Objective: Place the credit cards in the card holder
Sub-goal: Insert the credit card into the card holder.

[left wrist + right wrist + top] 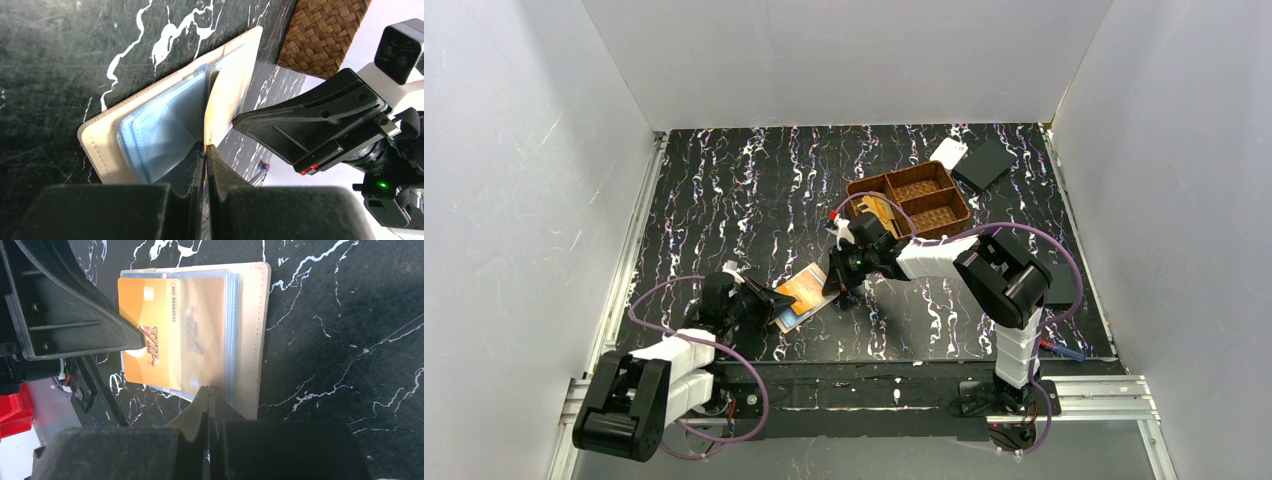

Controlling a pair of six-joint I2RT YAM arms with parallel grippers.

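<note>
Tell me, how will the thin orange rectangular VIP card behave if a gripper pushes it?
The orange VIP card is probably stiff: its edges look straight and flat. It may slide easily once my left gripper lets go of it over the glossy clear sleeves of the open tan wallet.

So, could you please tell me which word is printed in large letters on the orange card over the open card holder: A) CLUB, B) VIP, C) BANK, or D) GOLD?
B: in the right wrist view the orange card held over the clear sleeves of the card holder carries the large letters VIP.
</note>
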